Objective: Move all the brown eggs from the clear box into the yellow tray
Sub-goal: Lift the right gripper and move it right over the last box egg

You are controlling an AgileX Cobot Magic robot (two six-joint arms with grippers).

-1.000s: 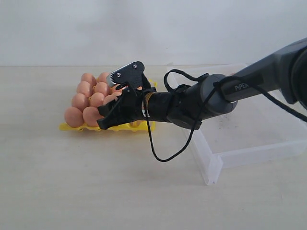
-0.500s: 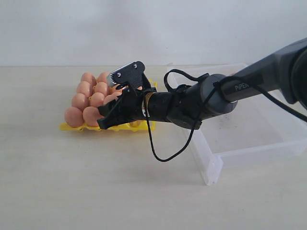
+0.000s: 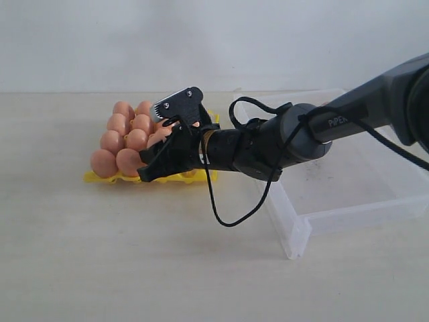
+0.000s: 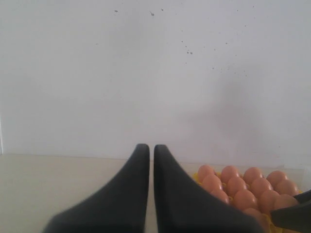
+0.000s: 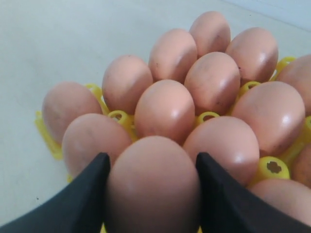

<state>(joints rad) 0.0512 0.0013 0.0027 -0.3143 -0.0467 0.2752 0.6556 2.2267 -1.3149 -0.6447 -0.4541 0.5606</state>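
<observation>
Brown egg point(image 5: 153, 187) clamped betw. right gripper point(image 3: 153, 142) jaws at edge of yellow tray point(image 3: 97, 178), clear box point(image 3: 348, 204) well apart; risk: if let go off-cup, it'd prob. knock other brown eggs point(image 5: 165, 109) or roll off.

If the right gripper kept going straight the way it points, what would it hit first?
Likely the brown egg seated directly ahead in the yellow plastic lattice tray. The held brown egg between the right gripper's fingers would probably touch it first; the gap is hard to judge.

Beige table point(image 3: 100, 268) w/ white wall point(image 3: 201, 40) behind.
</observation>
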